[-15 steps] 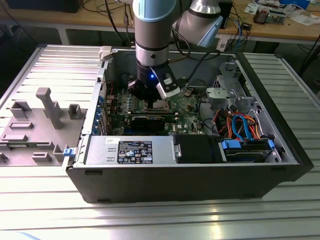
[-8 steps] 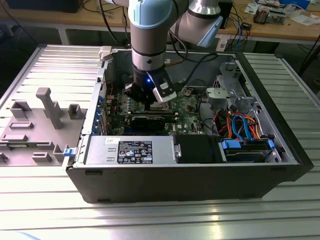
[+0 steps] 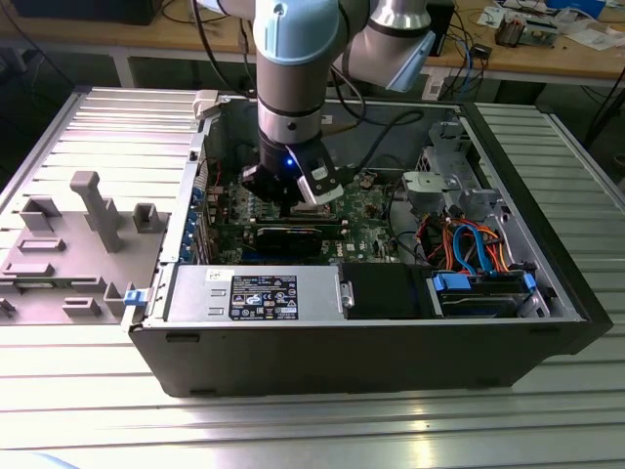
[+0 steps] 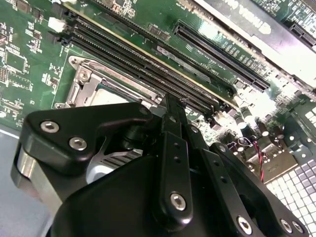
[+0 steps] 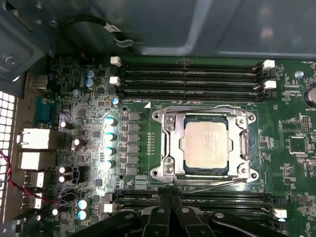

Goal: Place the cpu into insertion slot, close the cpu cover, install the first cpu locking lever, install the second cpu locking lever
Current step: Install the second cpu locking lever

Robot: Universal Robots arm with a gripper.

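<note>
In the exterior view, a grey plastic tray [image 3: 68,244] with moulded shapes is seen at the exterior view's left, lying on the ribbed metal table [image 3: 312,430]. Just beside it stands the open computer case [image 3: 371,342], with the silver power-supply box [image 3: 259,293] at its near wall. The arm [image 3: 293,68] is lowered into the case from above, and the gripper [image 3: 293,191] is held close over the green motherboard [image 3: 376,210]. Toward the exterior view's right, a bundle of orange and blue cables [image 3: 469,244] and a blue drive bracket [image 3: 483,288] are seen.

In the first wrist view, a row of small capacitors [image 5: 109,143] is seen beside the insertion slot [image 5: 205,145]. The cpu [image 5: 206,145] is seated flat in the slot, with its silver top facing up. The cpu cover [image 5: 168,143] is laid down around the chip as a silvery frame, and thin wire levers [image 5: 197,108] run along its edges; whether they are hooked cannot be told. Long black memory slots [image 5: 190,79] lie on both sides of the socket. The black fingers [image 5: 170,217] of the gripper are seen above the nearer memory slots, apart from the socket.

In the second wrist view, the fingers [image 4: 175,143] are seen pressed close together with nothing between them, near a corner of the socket [image 4: 94,84].
</note>
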